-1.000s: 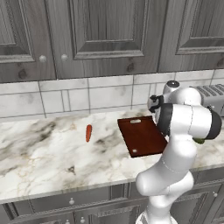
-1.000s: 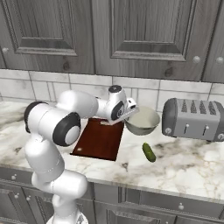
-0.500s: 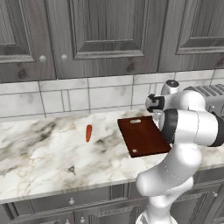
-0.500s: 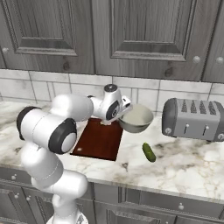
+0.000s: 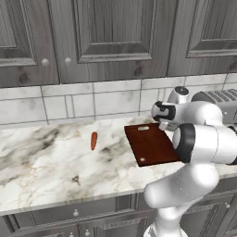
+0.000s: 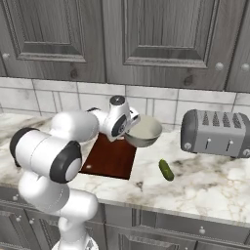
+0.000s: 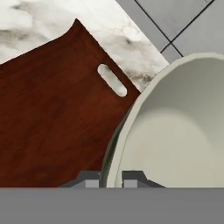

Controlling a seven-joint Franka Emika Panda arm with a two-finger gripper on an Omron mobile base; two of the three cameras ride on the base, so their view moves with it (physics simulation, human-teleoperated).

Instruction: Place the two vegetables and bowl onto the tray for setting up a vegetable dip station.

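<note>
Nearest you in the hand view, the end effector [image 7: 110, 177] is clenched on the rim of the bowl [image 7: 175, 131], one finger tip on the outside of the wall and one on the inside. You see the bowl's pale greenish-cream inside opening toward the right of that view, with the tray [image 7: 52, 118] below and to the left of it. The tray's handle slot [image 7: 112, 80] lies just beside the bowl's rim.

From the right base view, you see the bowl [image 6: 142, 132] held up off the tabletop [image 6: 205, 176], tilted, above the far right corner of the dark reddish-brown tray [image 6: 110, 157]. The end effector [image 6: 130, 126] grips it at the rim's left side. The cucumber-like piece [image 6: 166, 170] lies on the marble to the right of the tray, apart from it, nearer the front edge. Beyond it stands the grey toaster [image 6: 217, 133] against the tiled wall.

In the left base view, the carrot-like piece [image 5: 94, 140] lies on the tabletop well to the left of the tray [image 5: 150, 144], and the tray's surface is bare.
</note>
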